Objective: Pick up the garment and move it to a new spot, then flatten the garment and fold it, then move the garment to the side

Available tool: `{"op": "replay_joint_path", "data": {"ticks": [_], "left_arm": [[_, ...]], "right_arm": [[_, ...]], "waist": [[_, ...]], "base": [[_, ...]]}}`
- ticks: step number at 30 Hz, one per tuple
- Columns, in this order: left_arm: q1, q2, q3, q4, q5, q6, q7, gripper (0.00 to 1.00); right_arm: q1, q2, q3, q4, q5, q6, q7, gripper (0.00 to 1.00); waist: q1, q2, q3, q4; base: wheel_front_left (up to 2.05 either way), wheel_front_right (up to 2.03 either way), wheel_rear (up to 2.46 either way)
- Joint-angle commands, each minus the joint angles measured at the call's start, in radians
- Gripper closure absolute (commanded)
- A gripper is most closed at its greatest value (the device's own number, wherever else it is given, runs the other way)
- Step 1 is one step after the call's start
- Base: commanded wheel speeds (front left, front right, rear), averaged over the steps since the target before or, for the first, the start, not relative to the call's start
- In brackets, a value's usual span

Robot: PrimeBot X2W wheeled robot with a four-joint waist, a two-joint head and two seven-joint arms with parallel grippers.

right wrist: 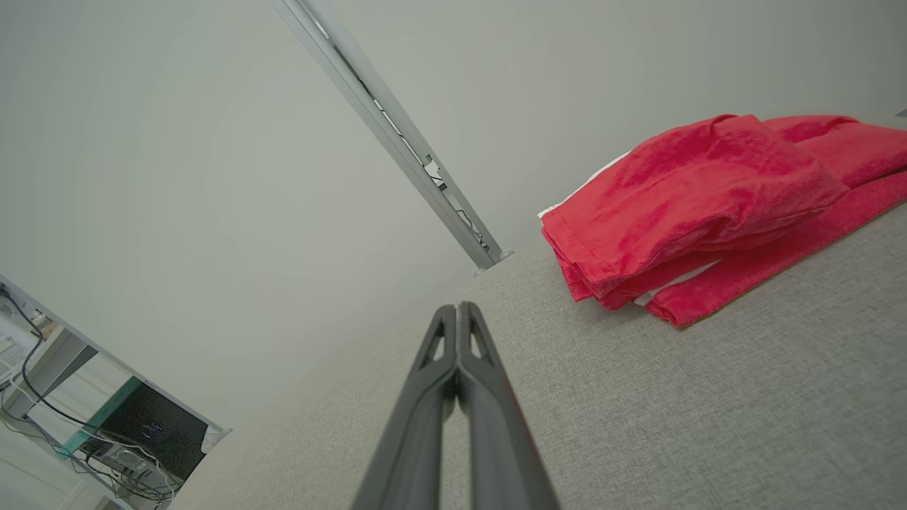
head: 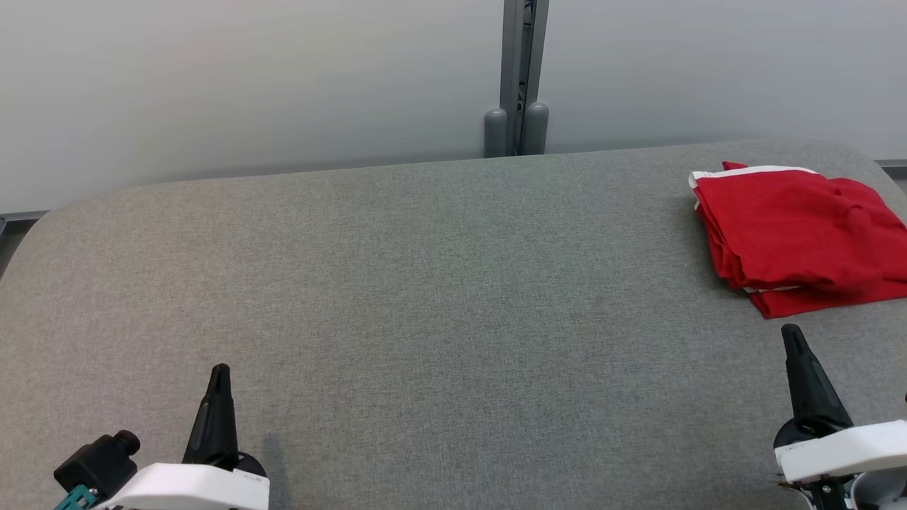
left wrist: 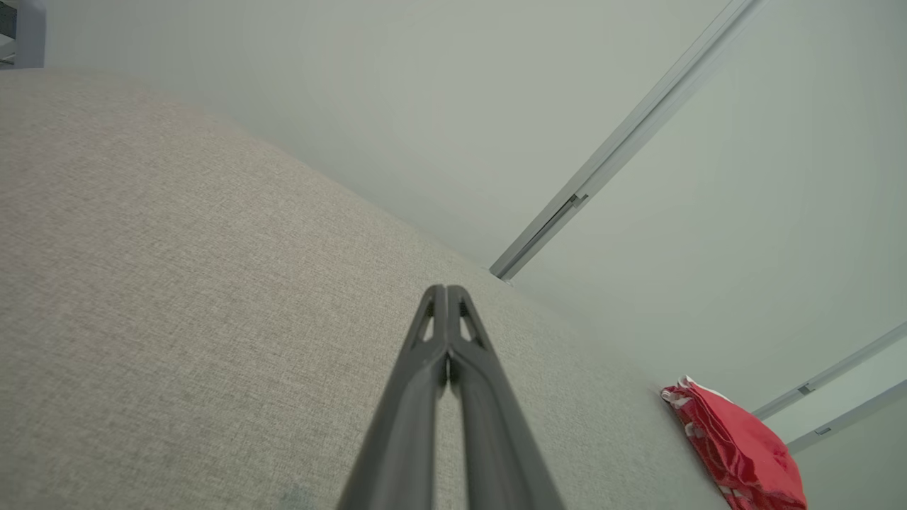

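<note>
Grey woven cloth is covering the surface (head: pixel 425 297) I am working at, and a pale wall (head: pixel 248 85) is closing it off behind. The garment (head: pixel 793 234), red with white trim, is lying at the far right end of that surface. It is stacked in several layers with the edges roughly lined up, so I am judging it already folded and set to the side. My right pincer (head: pixel 793 347) is resting just short of its near edge, apart from it, fingers pressed together and gripping nothing. My left pincer (head: pixel 218 386) is sitting well apart at the near left, likewise closed and empty.

If that reading is right, the step in hand is finishing cleanly. I am aiming to stay low and clear of the stack, so that no fingertip is catching the bottom layer sticking out toward me and dragging the fold open. If the stack is needing a further nudge sideways, I am thinking the right pincer should be opening first. It should then be taking all the layers together at the thick folded edge rather than the top layer alone, since soft cloth like this is likely to slide apart.

I am counting one garment, two pincers, one surface, one metal post (head: pixel 521 71) standing behind the far edge, and two rounded grey caps (head: pixel 496 131) at its foot.
</note>
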Motion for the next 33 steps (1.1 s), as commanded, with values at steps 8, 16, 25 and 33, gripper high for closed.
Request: {"op": "replay_joint_path", "data": {"ticks": [8, 16, 25, 33], "left_arm": [[-0.049, 0.009, 0.021, 0.000, -0.136, -0.019, 0.035, 1.00], [-0.062, 0.010, 0.033, 0.009, -0.233, -0.029, 0.062, 1.00], [-0.075, 0.011, 0.045, 0.018, -0.325, -0.039, 0.088, 1.00], [-0.085, 0.011, 0.055, 0.026, -0.407, -0.047, 0.111, 1.00]], "right_arm": [[-0.035, 0.010, -0.027, 0.000, 0.120, 0.000, 0.035, 1.00], [-0.040, 0.025, -0.042, 0.009, 0.206, 0.000, 0.062, 1.00], [-0.046, 0.038, -0.057, 0.017, 0.286, 0.000, 0.087, 1.00], [-0.051, 0.051, -0.070, 0.025, 0.359, 0.000, 0.111, 1.00]], "waist": [[0.0000, 0.0000, -0.002, 0.003], [0.0000, 0.0000, -0.004, 0.007], [0.0000, 0.0000, -0.006, 0.010], [0.0000, 0.0000, -0.008, 0.013]], "base": [[0.00, 0.00, 0.00], [0.00, 0.00, 0.00], [0.00, 0.00, 0.00], [0.00, 0.00, 0.00]]}}
